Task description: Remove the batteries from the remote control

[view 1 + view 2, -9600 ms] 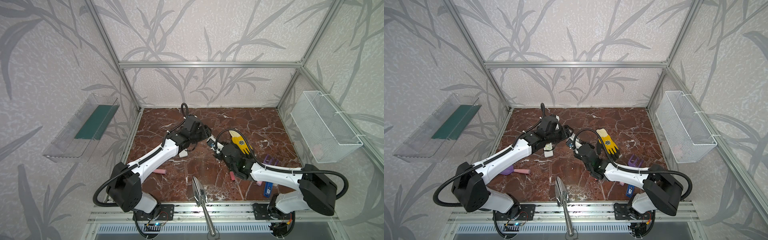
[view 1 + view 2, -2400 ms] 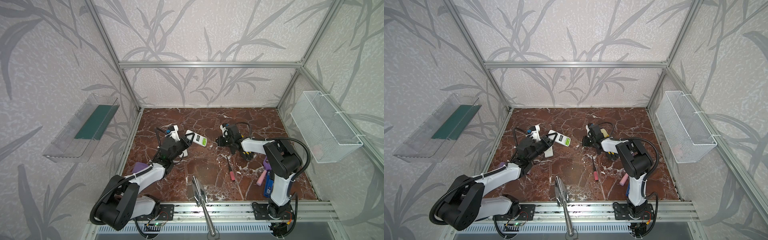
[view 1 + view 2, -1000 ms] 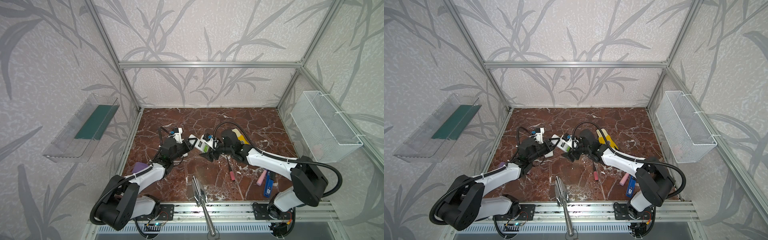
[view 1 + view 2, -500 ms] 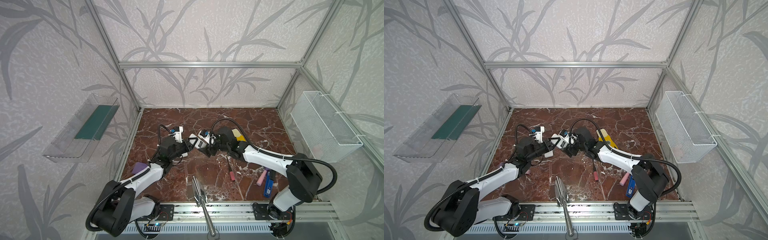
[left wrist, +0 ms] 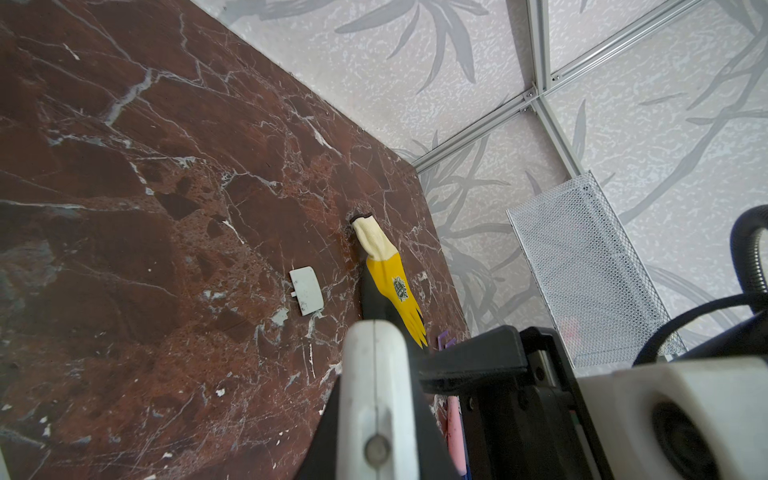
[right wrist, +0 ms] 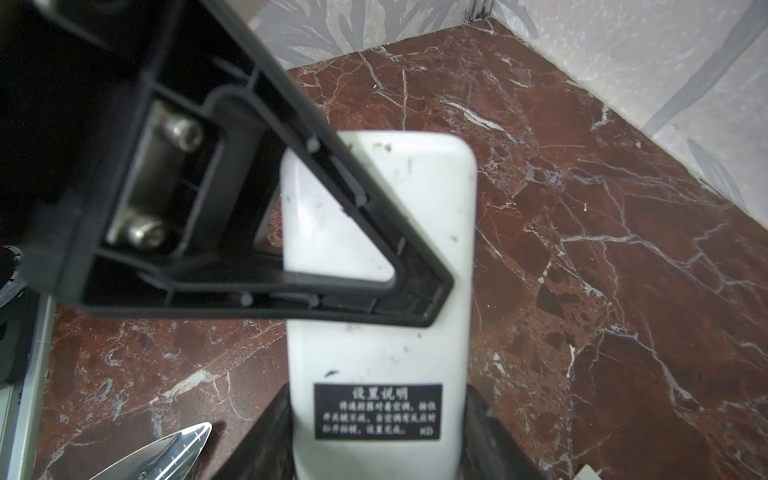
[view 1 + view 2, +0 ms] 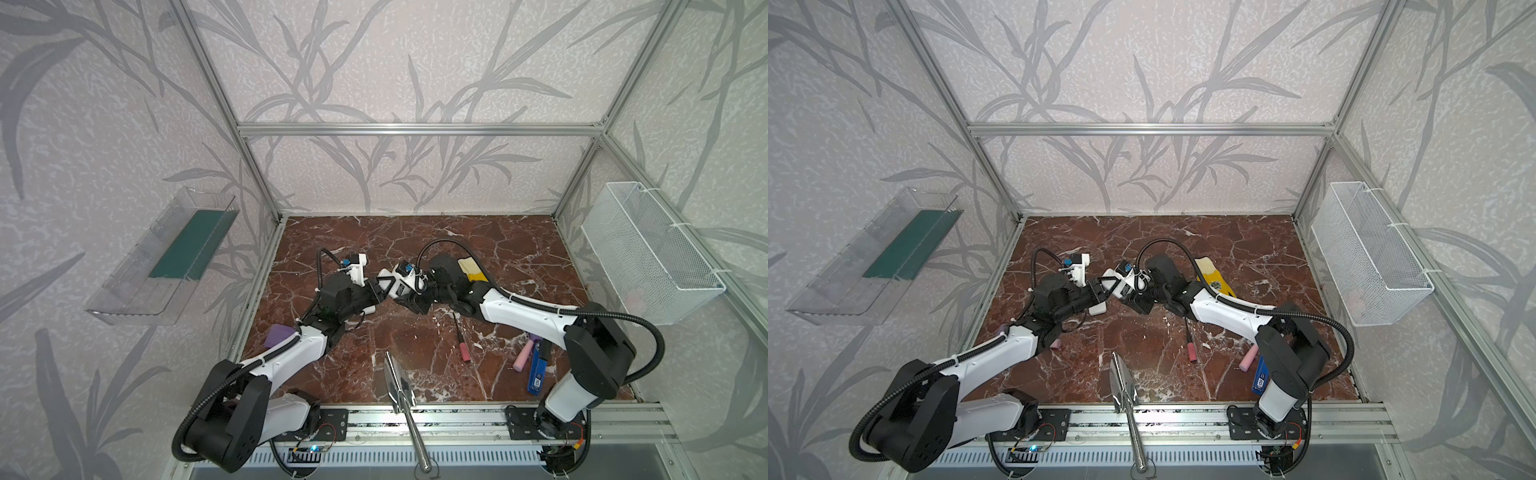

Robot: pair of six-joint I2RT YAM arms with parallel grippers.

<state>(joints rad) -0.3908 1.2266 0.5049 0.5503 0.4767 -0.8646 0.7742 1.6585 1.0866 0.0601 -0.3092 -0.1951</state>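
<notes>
Right wrist view: nearest, the right gripper [image 6: 378, 415] had its jaws tight on both long edges of the white remote [image 6: 376, 332], label facing cam. The remote's long axis ran straight away to the left gripper [image 6: 424, 295], pinched shut across the far end, w/ marble table [image 6: 623, 291] beyond. Batteries weren't visible in any view. Their compartment was prob. hidden at the near end, so the right arm looked nearer.

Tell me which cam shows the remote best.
Right wrist: the remote fills the middle of the frame, its back face and black label clear. Left wrist shows only its thin edge. In both top views it is mostly hidden.
</notes>
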